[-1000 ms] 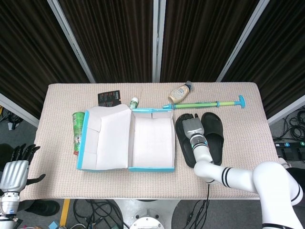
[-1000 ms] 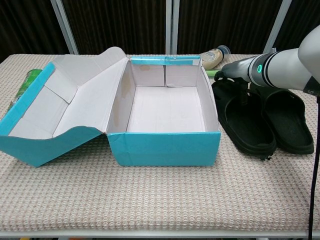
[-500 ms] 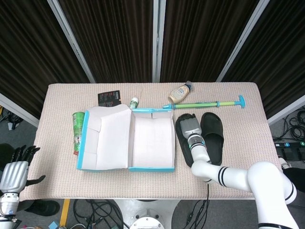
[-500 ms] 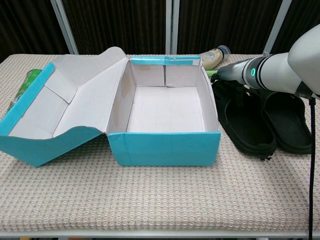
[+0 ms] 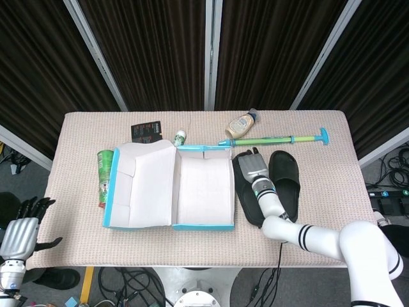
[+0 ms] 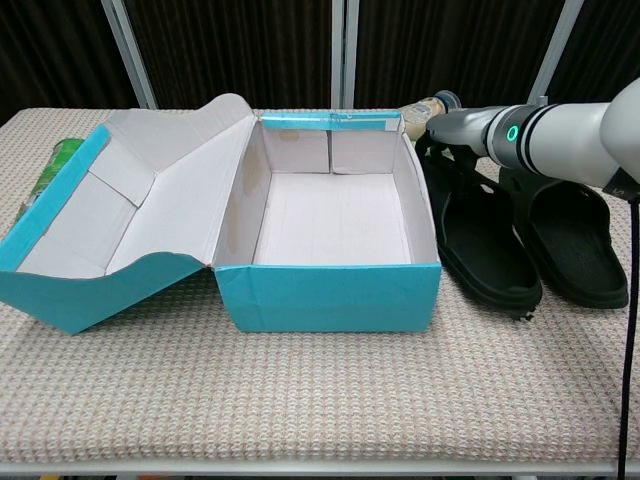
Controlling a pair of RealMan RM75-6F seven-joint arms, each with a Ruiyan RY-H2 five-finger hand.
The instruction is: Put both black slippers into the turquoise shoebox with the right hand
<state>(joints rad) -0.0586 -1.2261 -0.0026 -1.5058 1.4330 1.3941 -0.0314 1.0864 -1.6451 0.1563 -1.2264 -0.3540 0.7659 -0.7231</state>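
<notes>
Bright, even overhead light; soft shadows; both views sharp, no glare.

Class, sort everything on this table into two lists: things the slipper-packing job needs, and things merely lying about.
Belongs to the job:
near slipper, gripped by the right hand
far slipper
turquoise shoebox, open

Just lying about:
sauce bottle
green-and-blue stick
green can
small white bottle
dark packet
left hand, off the table

Robot lab (black curtains, floor cables)
</notes>
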